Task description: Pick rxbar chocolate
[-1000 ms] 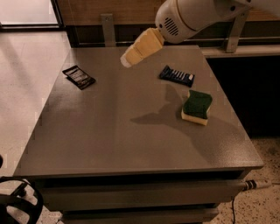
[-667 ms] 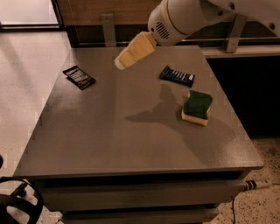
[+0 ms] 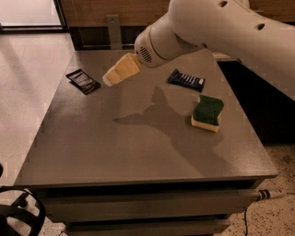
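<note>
I'm seeing the rxbar chocolate (image 3: pixel 83 81) lying flat near the far-left corner of the surface (image 3: pixel 115 156), turned at an angle to the edges. The wrapper is reading as black, thin and rectangular, with pale grey-white lines of print across its face. The print is too small to read. Nothing is touching it.

The gripper (image 3: pixel 108 79) is hovering just right of the bar and above the surface. It's tan-coloured and pointing down-left toward the bar, apart from it. It's open.

The white arm (image 3: pixel 230 32) is reaching in from the upper right and throwing a dark shadow (image 3: pixel 156 115) across the middle of the surface.

On the far right side, a dark blue bar (image 3: pixel 186 79) with white stripes is lying flat, well apart from the rxbar. A sponge (image 3: pixel 207 113), green on top and yellow underneath, is sitting nearer the camera by the right edge, close to the blue bar but not touching it.

The surface is showing as matte grey, roughly square, with stepped grey panels below its near edge.

To the left I'm looking at pale glossy floor (image 3: pixel 23 101). Wood panelling (image 3: pixel 115 7) is running along the back wall with a dark band under it. At lower right, a cable (image 3: pixel 269 194) with a pale end is lying over speckled floor. A black curved part (image 3: pixel 18 216) is sitting in the lower-left corner, and I can't tell what it is.
</note>
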`<state>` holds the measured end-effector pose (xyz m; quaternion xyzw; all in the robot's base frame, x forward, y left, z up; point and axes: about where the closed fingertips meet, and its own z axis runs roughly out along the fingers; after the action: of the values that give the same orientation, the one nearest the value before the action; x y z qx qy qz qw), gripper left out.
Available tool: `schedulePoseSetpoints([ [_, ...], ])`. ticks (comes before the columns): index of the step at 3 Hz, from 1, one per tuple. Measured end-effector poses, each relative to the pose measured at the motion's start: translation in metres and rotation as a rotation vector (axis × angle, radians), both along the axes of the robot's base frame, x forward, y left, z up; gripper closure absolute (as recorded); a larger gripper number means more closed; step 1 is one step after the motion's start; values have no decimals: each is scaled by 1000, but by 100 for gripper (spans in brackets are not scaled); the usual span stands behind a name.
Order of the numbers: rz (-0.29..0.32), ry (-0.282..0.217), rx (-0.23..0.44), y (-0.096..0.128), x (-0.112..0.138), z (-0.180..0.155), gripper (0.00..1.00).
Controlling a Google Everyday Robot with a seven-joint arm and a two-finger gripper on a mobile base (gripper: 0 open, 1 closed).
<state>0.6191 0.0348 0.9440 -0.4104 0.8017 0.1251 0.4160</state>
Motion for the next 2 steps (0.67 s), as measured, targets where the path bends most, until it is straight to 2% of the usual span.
schedulePoseSetpoints([
  [2,66,67,57,56,44,-51,0],
])
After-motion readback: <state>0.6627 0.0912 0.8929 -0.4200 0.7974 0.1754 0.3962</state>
